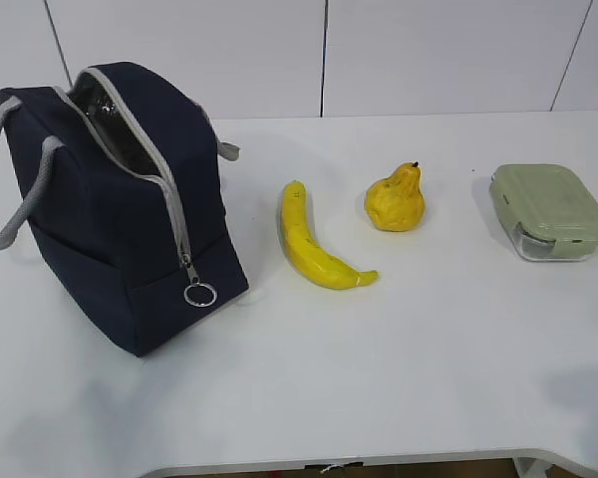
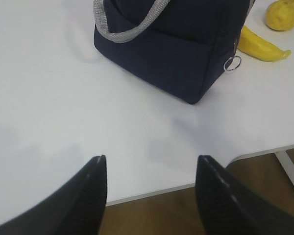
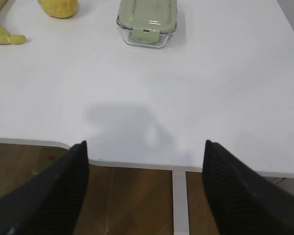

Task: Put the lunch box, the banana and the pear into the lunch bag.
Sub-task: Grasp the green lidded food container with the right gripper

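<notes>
A plain white table fills the scene, backed by a white panelled wall at its far edge; below the near edge, the wrist views show brown wooden flooring.

On the left of the table stands the boxy navy fabric lunch bag. Its grey zipper is undone along the top, so the mouth gapes and a strip of silver lining shows inside. A metal ring pull hangs at the zipper's near end, against the bag's near right corner. One grey strap handle loops out to the bag's left.

Just right of the bag, not touching it, lies the curved yellow banana with small dark specks, running from far to near with its near tip hooked to the right. Near it, further right and slightly farther back, sits the squat lumpy yellow pear, upright, with its short dark stem on top. Well to the right lies the small rectangular clear lunch box with its pale sage-green snap-lock lid on, close to the table's right edge. All three rest on the table, outside the bag.

The left gripper hovers over the near left edge of the table, its dark fingers parted partway and holding nothing. The right gripper hangs over the near right edge, its fingers spread wide apart and empty, with the lunch box far ahead of it.
</notes>
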Robot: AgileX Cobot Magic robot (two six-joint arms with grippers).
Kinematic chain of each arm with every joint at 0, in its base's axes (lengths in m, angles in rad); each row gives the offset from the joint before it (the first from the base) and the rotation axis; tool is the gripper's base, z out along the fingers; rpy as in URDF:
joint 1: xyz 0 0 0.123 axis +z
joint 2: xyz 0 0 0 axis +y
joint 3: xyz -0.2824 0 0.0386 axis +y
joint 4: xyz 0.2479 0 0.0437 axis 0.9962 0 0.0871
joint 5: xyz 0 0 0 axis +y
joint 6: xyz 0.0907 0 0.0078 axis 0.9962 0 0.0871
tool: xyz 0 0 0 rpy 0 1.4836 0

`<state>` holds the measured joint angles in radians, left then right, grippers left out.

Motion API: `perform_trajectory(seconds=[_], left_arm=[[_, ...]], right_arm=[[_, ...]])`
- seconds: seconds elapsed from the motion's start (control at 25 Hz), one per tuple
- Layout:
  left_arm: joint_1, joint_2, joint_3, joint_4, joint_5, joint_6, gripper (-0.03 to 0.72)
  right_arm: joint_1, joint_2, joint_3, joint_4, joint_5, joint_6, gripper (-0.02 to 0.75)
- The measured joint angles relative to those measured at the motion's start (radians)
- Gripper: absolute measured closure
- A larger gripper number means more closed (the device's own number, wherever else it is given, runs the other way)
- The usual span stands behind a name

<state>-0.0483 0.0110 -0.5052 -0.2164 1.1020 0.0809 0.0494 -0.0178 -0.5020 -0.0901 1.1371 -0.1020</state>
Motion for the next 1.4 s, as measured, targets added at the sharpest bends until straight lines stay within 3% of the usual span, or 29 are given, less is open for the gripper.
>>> perform_trajectory(seconds=[1.04, 1.4], left_arm=[[0.000, 0.000, 0.000, 0.000, 0.000, 0.000, 0.274], [0.000, 0.000, 0.000, 0.000, 0.000, 0.000, 0.274]], right_arm=[[-0.003, 0.009, -0.039, 0.035, 0.010, 0.071, 0.151], [-0.003, 0.314, -0.180, 0.018, 0.015, 0.083, 0.151]])
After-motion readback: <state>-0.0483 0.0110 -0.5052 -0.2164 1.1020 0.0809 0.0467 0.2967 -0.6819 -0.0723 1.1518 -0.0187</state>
